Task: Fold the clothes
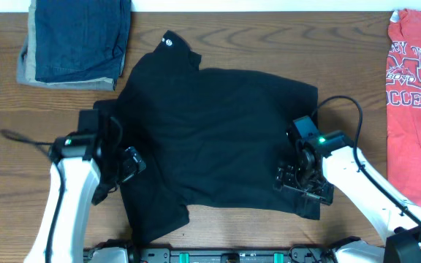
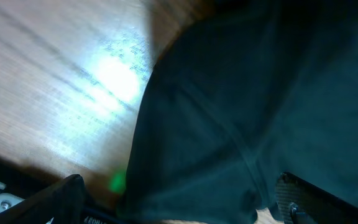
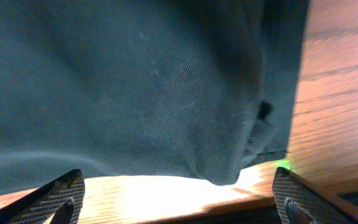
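The black shirt (image 1: 218, 139) lies spread on the wooden table, its small white round logo (image 1: 168, 42) at the far end on the sleeve. My left gripper (image 1: 130, 164) is open over the shirt's left edge; the left wrist view shows dark fabric (image 2: 260, 106) between its wide-apart fingers (image 2: 179, 199). My right gripper (image 1: 298, 179) is open at the shirt's lower right corner; in the right wrist view its fingers (image 3: 179, 196) are wide apart above the table with the shirt's hem (image 3: 135, 93) just beyond them. The white inner tag is hidden.
A folded blue denim and tan stack (image 1: 75, 40) sits at the far left corner. A red printed T-shirt (image 1: 415, 102) lies along the right edge. The table's near edge and the arm bases (image 1: 232, 254) are close below the shirt.
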### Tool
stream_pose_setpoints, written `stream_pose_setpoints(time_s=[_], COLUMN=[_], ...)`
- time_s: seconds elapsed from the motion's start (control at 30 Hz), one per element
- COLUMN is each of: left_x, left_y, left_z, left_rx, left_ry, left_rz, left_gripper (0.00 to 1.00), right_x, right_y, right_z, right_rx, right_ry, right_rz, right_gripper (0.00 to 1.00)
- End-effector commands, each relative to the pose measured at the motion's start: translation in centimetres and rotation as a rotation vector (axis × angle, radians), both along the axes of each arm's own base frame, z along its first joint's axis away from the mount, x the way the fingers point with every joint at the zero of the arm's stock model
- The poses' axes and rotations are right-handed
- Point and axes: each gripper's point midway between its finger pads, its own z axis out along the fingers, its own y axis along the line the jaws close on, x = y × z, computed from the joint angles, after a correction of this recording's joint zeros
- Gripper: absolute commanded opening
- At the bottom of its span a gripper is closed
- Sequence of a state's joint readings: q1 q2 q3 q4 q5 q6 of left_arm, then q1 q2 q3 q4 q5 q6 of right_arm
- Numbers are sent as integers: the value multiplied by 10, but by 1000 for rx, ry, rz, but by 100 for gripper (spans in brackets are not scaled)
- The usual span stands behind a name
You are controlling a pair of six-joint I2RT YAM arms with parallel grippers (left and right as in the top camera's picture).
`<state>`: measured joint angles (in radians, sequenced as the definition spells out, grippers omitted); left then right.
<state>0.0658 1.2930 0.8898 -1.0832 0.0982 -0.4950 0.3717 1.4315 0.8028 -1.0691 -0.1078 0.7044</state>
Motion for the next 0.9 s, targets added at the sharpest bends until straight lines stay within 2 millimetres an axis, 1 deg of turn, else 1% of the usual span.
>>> stream_pose_setpoints(time_s=[0.0,0.07,0.17,0.4,0.5,0.6,0.7,0.87], left_x=[-1,2,6,10,10,11,12,12], left_y=[1,1,2,3,3,3,3,3], left_z=[-18,-26,-32,-33,-33,-34,-34,-34], left_rx=[-4,-6,-7,-2,-2,-2,-1,-1], left_ry=[70,90,101,87,86,82,79,79], left_rz=[-18,-18,-18,-18,-18,-18,-18,-18], left_gripper=[98,98,98,98,98,98,98,98], right_x=[-11,-16,-24,-53,-60,-59,-56,-53], right_y=[4,2,-1,-9,-10,-3,3,2], right_z=[-4,-6,-9,-22,-30,-35,-38,-40], right_rx=[24,16,7,-27,-22,23,60,29], right_ry=[34,50,79,166,177,172,155,150], right_rz=[-36,-39,-50,-104,-114,-125,-130,-237], right_gripper=[94,94,94,93,90,87,87,86])
